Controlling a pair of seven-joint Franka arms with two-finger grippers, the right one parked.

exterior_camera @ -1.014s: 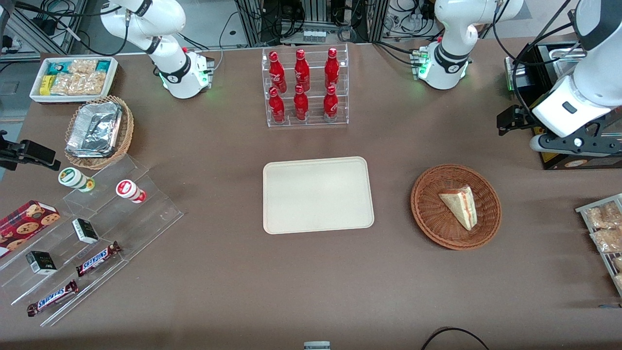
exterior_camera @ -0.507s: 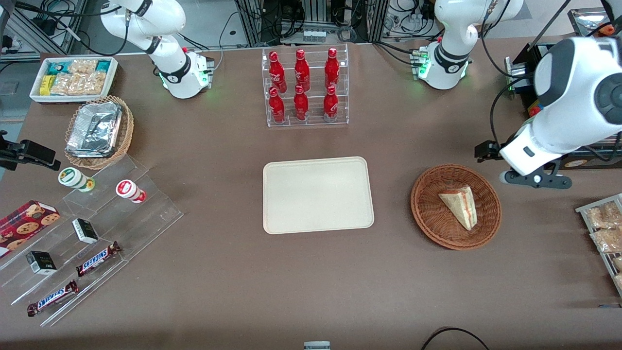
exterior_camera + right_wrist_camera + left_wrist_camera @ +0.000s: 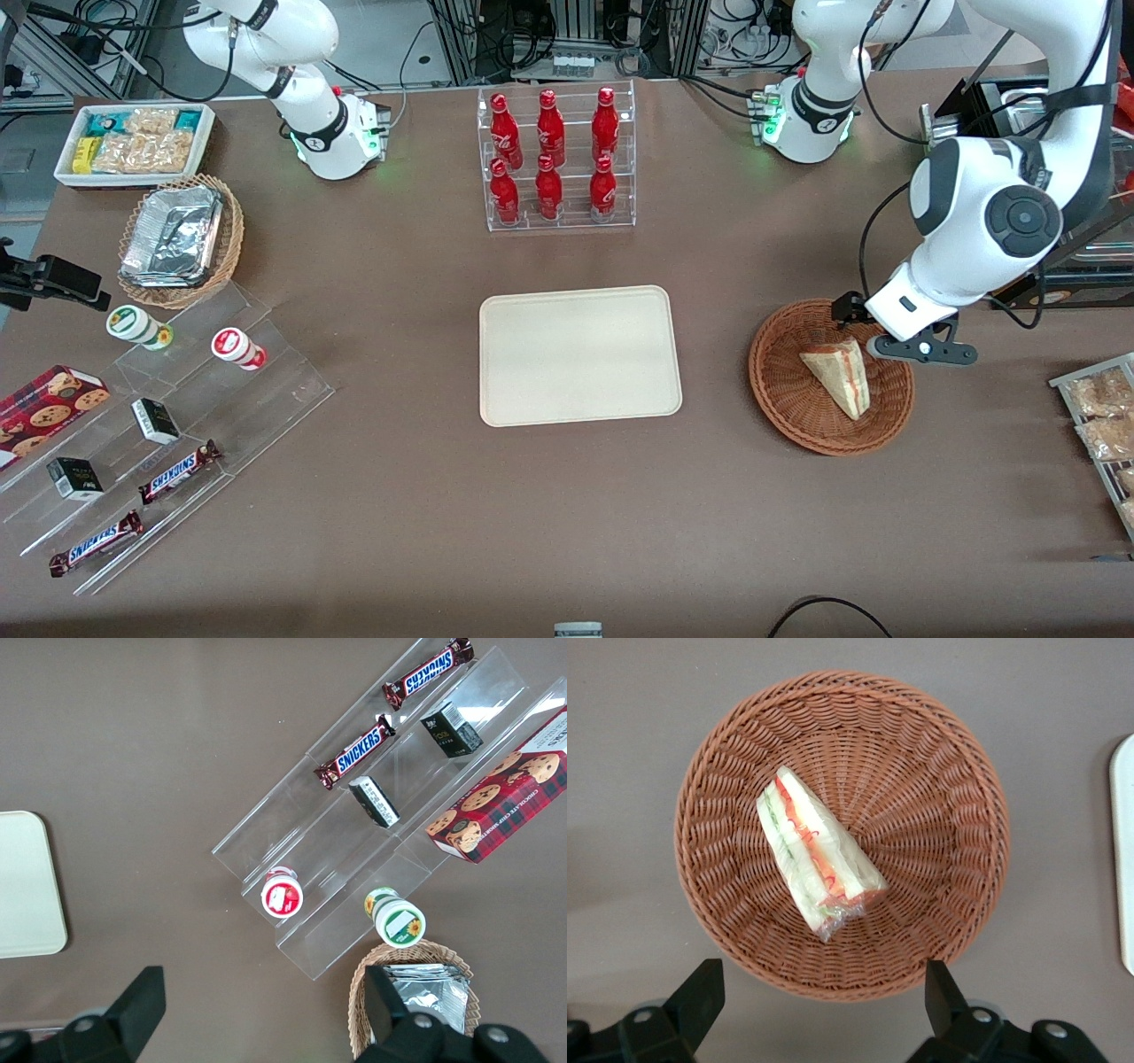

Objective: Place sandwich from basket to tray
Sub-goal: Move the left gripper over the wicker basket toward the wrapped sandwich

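The gripper (image 3: 819, 1005) hangs above the basket's (image 3: 780, 390) rim on the edge farther from the front camera, fingers (image 3: 698, 999) spread wide and holding nothing; in the wrist view the two fingertips straddle the basket rim with the weave showing between them; the sandwich (image 3: 838, 373) lies inside the basket, on its side, filling stripes facing up, apart from the fingers; the tray (image 3: 580, 354) sits flat on the table (image 3: 567, 514) beside the basket, toward the parked arm's end, apart from it; a rack of red bottles (image 3: 554, 159) stands farther from the front camera than the basket.
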